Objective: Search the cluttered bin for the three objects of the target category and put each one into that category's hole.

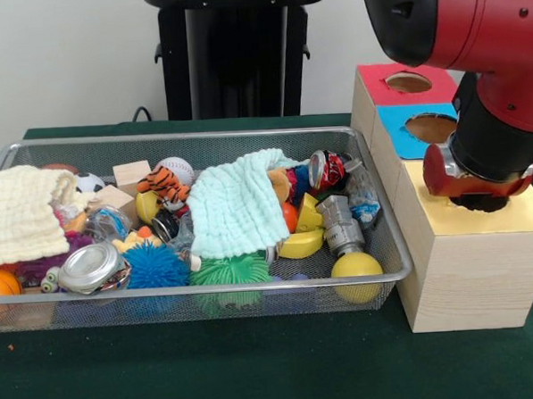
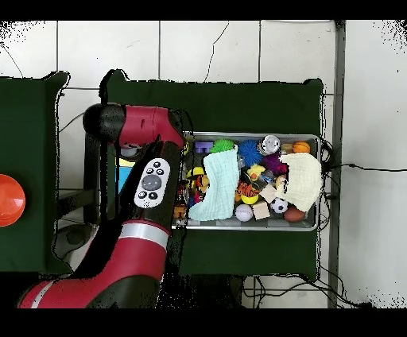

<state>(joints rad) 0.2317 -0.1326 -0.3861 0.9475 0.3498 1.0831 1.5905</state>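
- We see the red and black arm (image 1: pixel 491 54) coming down at the right side, and its lower end sits over the yellow hole (image 1: pixel 481 202) of the wooden box (image 1: pixel 472 278); this end covers most of that hole.
- The gripper is hidden there, and it is not spread, but we cannot tell if it is pressed together or pinching something.
- The wooden box stands just right of the wire bin (image 1: pixel 390 256). Its top has three coloured parts: red (image 1: pixel 377 88) at the far end, blue (image 1: pixel 402 134) in the middle, yellow (image 1: pixel 526 213) at the near end, each with a round hole.
- The bin is full of mixed things. A cream cloth (image 1: pixel 17 213) lies at the left and a light green cloth (image 1: pixel 235 206) in the middle.
- Near the right wall we see a crushed red can (image 1: pixel 326 170), a grey metal piece (image 1: pixel 339 224) and a yellow ball (image 1: pixel 356 266).
- At the near edge there are a blue spiky ball (image 1: pixel 155 263), a green spiky ball (image 1: pixel 230 271) and a metal lid (image 1: pixel 89 265).
- A tiger toy (image 1: pixel 166 185) and a baseball (image 1: pixel 177 168) lie at the far side.
- We cannot tell which things are the target category.
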